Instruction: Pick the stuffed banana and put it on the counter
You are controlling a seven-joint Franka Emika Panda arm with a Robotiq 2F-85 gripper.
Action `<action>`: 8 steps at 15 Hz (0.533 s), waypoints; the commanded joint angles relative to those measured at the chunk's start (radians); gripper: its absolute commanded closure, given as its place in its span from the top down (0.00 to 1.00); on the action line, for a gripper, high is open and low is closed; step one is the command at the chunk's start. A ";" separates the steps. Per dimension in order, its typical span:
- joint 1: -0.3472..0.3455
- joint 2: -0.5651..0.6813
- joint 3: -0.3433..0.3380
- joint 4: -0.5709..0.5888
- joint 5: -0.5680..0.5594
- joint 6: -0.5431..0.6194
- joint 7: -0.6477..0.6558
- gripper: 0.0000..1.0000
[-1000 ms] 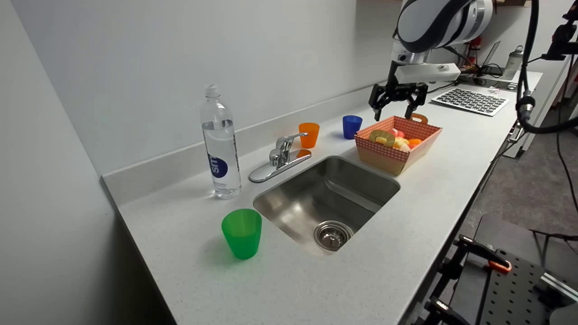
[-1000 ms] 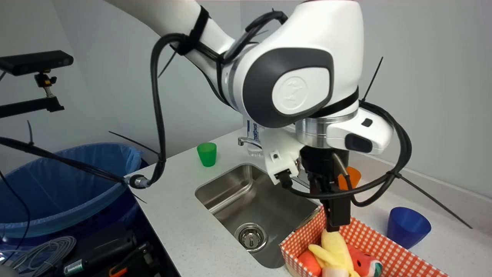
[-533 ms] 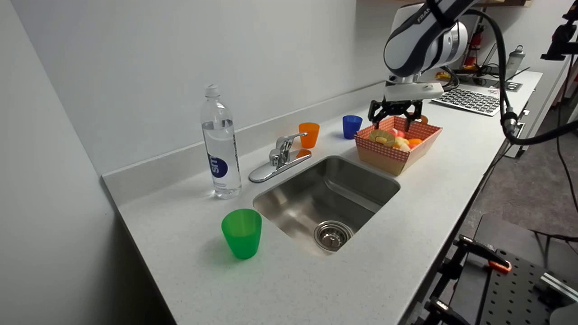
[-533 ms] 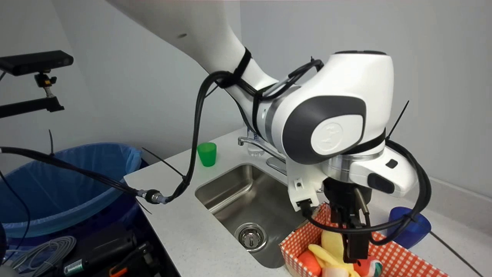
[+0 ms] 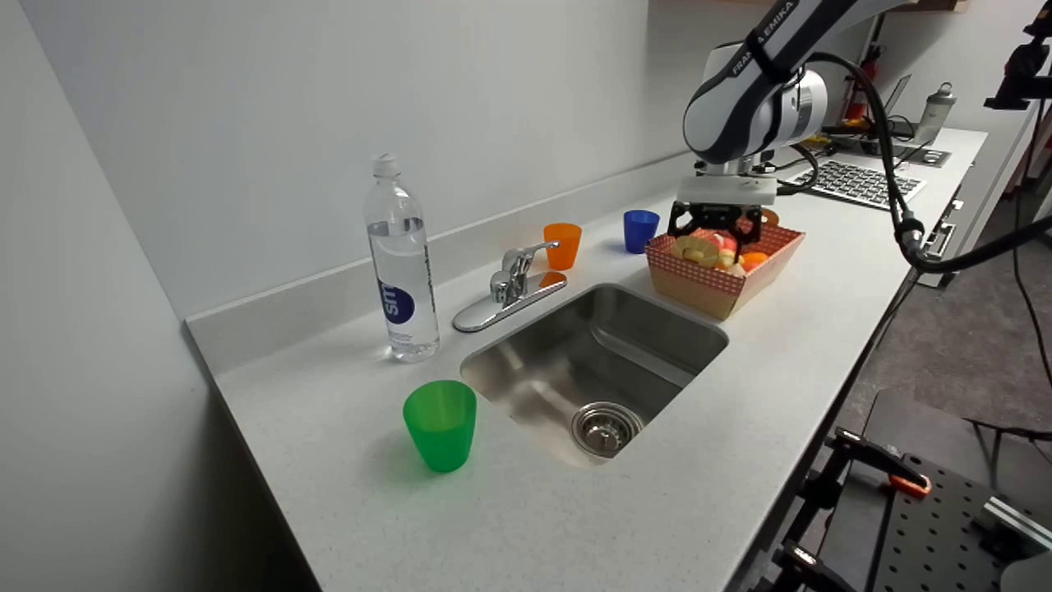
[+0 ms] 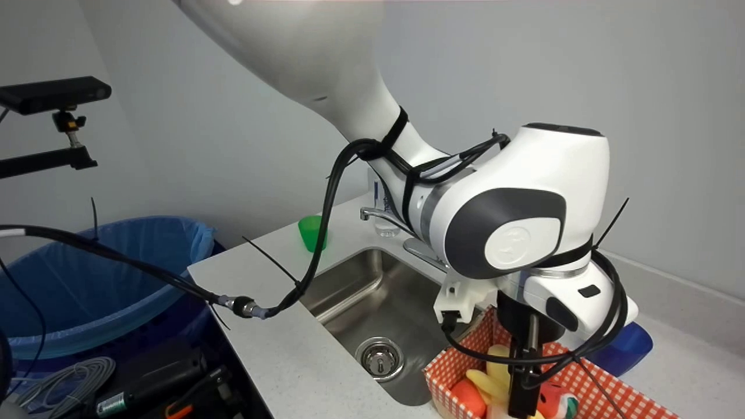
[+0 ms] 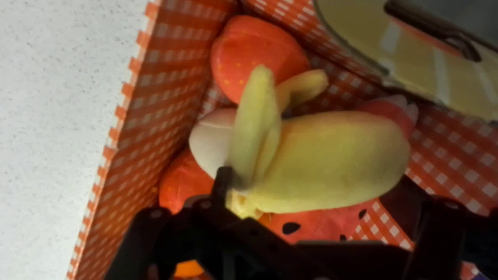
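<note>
Gaping hand [image 5: 708, 245], stuffed banana [image 7: 330, 161] clearest from wrist

In the wrist view the stuffed banana [image 7: 330, 163] lies between the fingers [image 7: 222, 184] of the pincer [image 7: 316, 186] (whether either touches it cannot be told), on other soft toys [image 7: 323, 223] in the basket [image 7: 128, 155], which stands on the counter [image 5: 657, 510]. In an exterior view, a cup [image 5: 641, 233] stands left of the pincer near the basket, then a second cup [image 5: 562, 247] and the faucet [image 5: 514, 279] farther left. The sink [image 5: 567, 362] lies before the pincer and to its left; farthest off stand the bottle [image 5: 404, 279] and a third cup [image 5: 441, 427].
</note>
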State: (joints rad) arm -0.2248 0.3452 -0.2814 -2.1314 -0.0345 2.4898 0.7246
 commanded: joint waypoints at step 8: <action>-0.005 -0.064 0.018 0.075 0.089 -0.126 -0.214 0.13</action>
State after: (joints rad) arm -0.2227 0.3398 -0.2779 -2.0753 0.0215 2.4277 0.6307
